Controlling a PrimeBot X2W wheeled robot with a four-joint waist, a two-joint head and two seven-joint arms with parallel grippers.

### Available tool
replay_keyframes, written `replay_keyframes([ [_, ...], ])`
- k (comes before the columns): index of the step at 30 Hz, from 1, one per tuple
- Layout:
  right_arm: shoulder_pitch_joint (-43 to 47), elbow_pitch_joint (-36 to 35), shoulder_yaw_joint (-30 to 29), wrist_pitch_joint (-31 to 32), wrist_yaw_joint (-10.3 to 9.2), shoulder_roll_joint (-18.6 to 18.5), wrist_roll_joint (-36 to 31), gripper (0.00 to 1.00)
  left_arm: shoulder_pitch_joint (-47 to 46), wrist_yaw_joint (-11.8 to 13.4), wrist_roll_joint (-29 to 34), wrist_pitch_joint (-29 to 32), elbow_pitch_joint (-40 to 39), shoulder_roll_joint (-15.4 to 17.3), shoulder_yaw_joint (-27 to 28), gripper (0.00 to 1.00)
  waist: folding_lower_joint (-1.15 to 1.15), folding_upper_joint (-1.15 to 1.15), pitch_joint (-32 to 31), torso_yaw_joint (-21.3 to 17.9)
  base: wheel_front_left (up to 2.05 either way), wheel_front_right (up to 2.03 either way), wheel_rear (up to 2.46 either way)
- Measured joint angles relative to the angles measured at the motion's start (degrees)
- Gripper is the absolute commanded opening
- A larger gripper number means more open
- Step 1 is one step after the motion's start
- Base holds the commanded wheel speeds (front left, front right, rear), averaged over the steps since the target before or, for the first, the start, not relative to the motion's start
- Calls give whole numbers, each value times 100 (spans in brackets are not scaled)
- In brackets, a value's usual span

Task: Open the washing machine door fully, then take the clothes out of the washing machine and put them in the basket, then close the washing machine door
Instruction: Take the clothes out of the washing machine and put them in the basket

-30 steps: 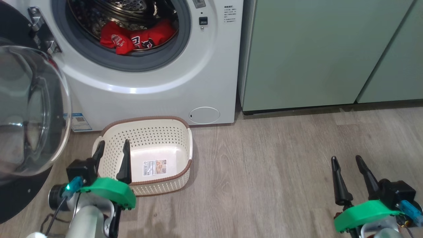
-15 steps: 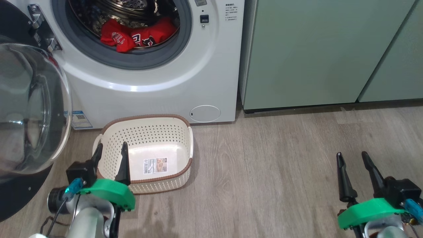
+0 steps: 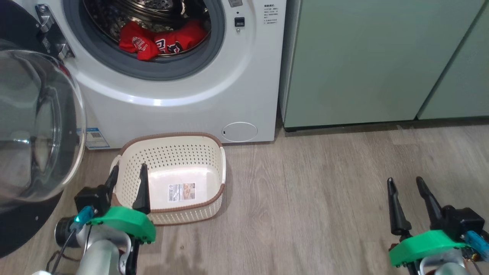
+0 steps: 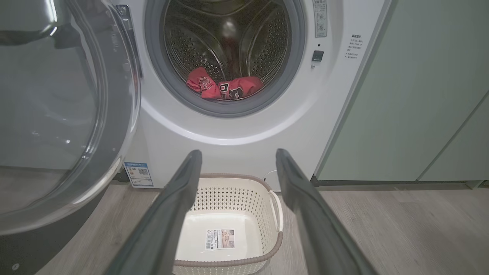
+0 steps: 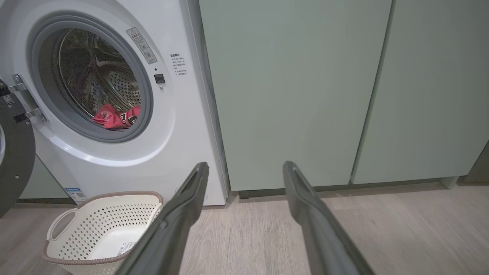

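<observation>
- Standing at the upper left of the head view, the washing machine (image 3: 183, 110) has its drum mouth uncovered, beside pale green cabinets (image 3: 363, 61) on its right.
- The washing machine door (image 3: 38, 122) is swung out on its hinge to the machine's left, glass bowl facing the room. The opening step looks done, though I cannot tell whether the door is at its full swing.
- The basket (image 3: 172, 135) sits on the wood floor (image 3: 305, 198) just in front of the machine, below the drum mouth, with nothing in it but a label sticker.
- The clothes (image 3: 160, 40) lie in a red bundle at the bottom front of the drum, just behind the grey seal, so unloading is the step in hand and has not begun.
- The left gripper (image 3: 129, 168) hovers low at the basket's near left corner, jaws apart and holding nothing.
- The right gripper (image 3: 404, 180) hangs over bare floor well to the right, jaws also apart and holding nothing.
- The next move likely calls for one arm to rise, reach over the seal into the drum and close on a fold of fabric. The left is nearer.
</observation>
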Motion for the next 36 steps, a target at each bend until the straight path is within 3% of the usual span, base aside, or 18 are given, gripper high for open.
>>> replay_keyframes([
  [22,19,52,36,0,0,2,18,100,-68,34,-43,0,-34,4,-130,100,0,0,71,30,184,-194,10],
  [36,10,54,111,0,0,5,22,100,-65,194,-130,0,133,3,-471,100,0,0,148,39,28,-28,0],
])
